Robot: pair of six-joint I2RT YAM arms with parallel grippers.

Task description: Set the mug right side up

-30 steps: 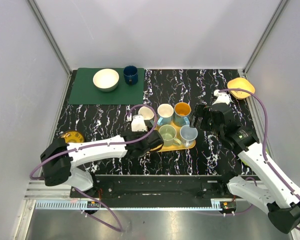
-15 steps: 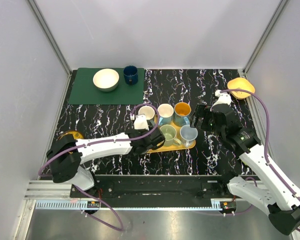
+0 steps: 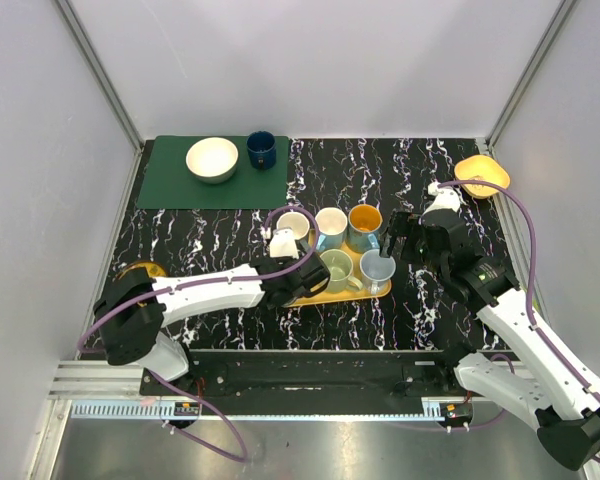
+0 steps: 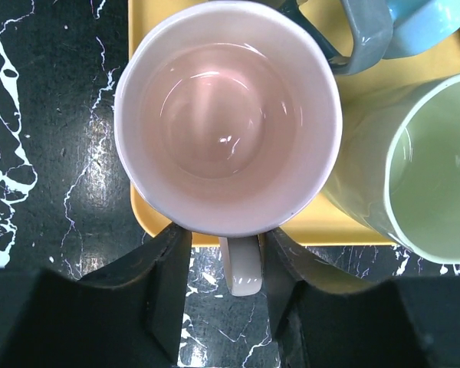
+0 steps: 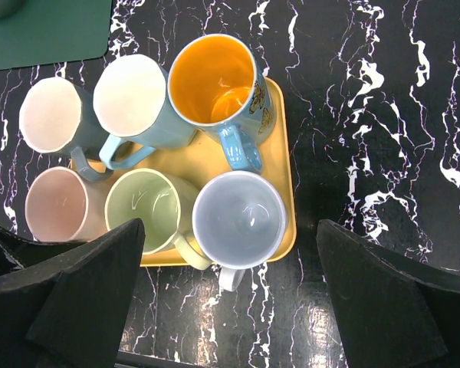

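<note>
Left wrist view: the pink mug (image 4: 228,115) stands mouth up at the near-left corner of the yellow tray (image 4: 144,23), so the turning looks done. The left jaws straddle its handle (image 4: 241,268) without pinching; the right jaws are spread wide and empty.

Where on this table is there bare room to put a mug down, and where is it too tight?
Free: black marble behind the yellow tray, between the green mat and the yellow bowl; also marble left of the tray, on the near side of the mat. Crowded: the tray, packed with six mugs.
</note>
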